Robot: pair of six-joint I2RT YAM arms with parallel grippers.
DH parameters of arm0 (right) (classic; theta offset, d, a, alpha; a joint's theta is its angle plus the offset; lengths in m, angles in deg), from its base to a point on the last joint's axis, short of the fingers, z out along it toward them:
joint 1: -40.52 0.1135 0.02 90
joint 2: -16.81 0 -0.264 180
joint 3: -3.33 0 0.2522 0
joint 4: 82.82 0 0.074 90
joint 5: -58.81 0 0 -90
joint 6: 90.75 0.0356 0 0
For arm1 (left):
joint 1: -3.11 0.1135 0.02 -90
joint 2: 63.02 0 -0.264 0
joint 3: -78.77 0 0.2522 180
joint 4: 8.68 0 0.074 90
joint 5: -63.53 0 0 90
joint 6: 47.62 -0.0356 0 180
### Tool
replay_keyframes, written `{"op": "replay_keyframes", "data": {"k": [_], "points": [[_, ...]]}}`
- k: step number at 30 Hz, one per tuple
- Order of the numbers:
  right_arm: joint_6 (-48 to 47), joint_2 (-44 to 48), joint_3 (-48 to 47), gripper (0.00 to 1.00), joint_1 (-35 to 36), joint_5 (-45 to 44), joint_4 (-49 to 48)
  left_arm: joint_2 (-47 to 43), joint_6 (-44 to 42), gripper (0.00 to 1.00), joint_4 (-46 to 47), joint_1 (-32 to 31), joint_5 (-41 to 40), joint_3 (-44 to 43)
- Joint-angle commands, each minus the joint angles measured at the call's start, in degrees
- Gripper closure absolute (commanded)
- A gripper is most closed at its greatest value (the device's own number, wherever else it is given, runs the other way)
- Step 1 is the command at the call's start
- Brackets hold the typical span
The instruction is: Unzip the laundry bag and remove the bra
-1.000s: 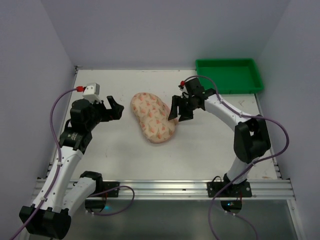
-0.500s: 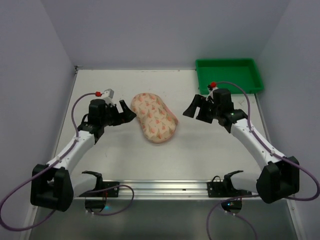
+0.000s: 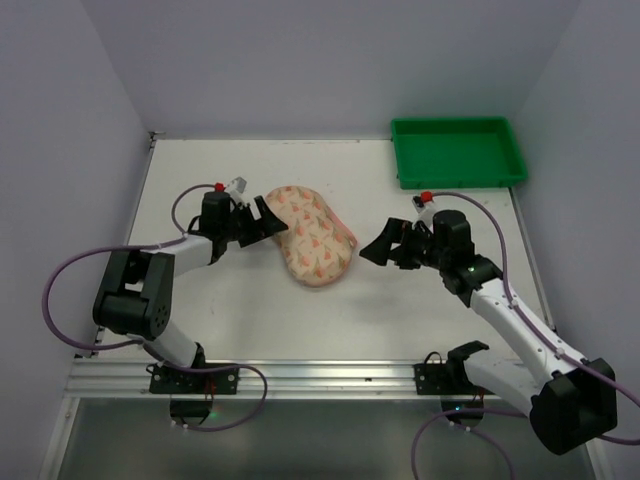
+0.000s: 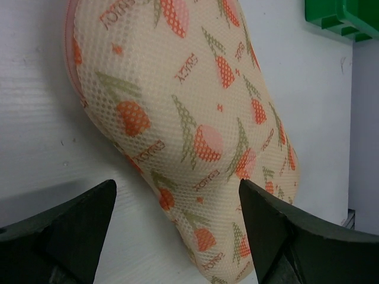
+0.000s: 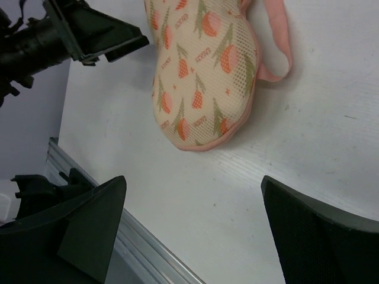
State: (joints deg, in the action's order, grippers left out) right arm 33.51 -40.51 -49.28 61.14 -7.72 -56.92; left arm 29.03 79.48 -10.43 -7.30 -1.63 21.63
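Cream laundry bag (image 3: 308, 235) beside left pincer (image 3: 271, 219)

Left tool (image 3: 268, 222) low, jaws spread; right tool (image 3: 372, 250) raised, jaws spread; both pointing inward.

Laundry bag (image 3: 308, 238) — cream, orange-red tulip print, pink rim; tray (image 3: 458, 152) green.
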Motion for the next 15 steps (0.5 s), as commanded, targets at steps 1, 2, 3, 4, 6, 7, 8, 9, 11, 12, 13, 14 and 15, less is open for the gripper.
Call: {"op": "replay_keyframes", "data": {"k": [1, 2, 3, 4, 6, 7, 8, 9, 11, 12, 13, 14, 15], "points": [[-1.1, 1.9, 1.6, 0.02, 1.0, 2.2, -4.1, 1.3, 3.2, 0.13, 10.0, -0.6, 5.4, 4.0], [-1.3, 2.0, 1.8, 0.02, 1.2, 2.1, -4.1, 1.7, 3.4, 0.14, 10.6, -1.2, 5.7, 4.5], [-1.4, 1.9, 1.8, 0.02, 1.3, 2.3, -3.8, 2.6, 3.5, 0.17, 11.3, -1.6, 5.9, 5.4], [-1.8, 1.9, 1.8, 0.02, 1.6, 2.3, -3.6, 2.8, 3.7, 0.18, 13.0, -2.1, 6.5, 5.8], [-2.3, 2.0, 1.8, 0.02, 1.9, 1.7, -3.3, 3.3, 4.4, 0.21, 14.8, -4.0, 6.8, 6.9], [-2.6, 2.2, 1.9, 0.02, 2.4, 1.5, -3.4, 3.4, 4.6, 0.22, 15.3, -4.5, 6.9, 7.2], [-2.7, 2.3, 2.1, 0.02, 2.5, 1.2, -3.4, 3.5, 5.3, 0.23, 15.8, -5.6, 6.8, 7.7], [-2.6, 2.6, 2.4, 0.02, 2.5, 1.1, -3.8, 3.7, 5.6, 0.23, 16.1, -5.9, 6.9, 8.1], [-2.7, 2.7, 2.7, 0.02, 2.6, 1.0, -4.0, 3.8, 6.5, 0.24, 18.0, -6.5, 7.3, 10.1], [-2.7, 2.6, 2.8, 0.02, 2.7, 1.1, -4.1, 3.5, 7.4, 0.28, 19.4, -6.5, 7.3, 10.9], [-2.7, 2.5, 2.9, 0.02, 2.8, 1.2, -4.1, 3.4, 7.8, 0.31, 19.9, -6.5, 7.3, 12.4], [-2.7, 2.6, 3.1, 0.02, 3.0, 1.3, -4.1, 3.1, 8.6, 0.35, 20.2, -6.5, 7.2, 13.2], [-2.7, 2.6, 3.3, 0.02, 3.2, 1.2, -4.3, 2.9, 9.0, 0.38, 20.5, -6.7, 6.8, 13.8]]}}
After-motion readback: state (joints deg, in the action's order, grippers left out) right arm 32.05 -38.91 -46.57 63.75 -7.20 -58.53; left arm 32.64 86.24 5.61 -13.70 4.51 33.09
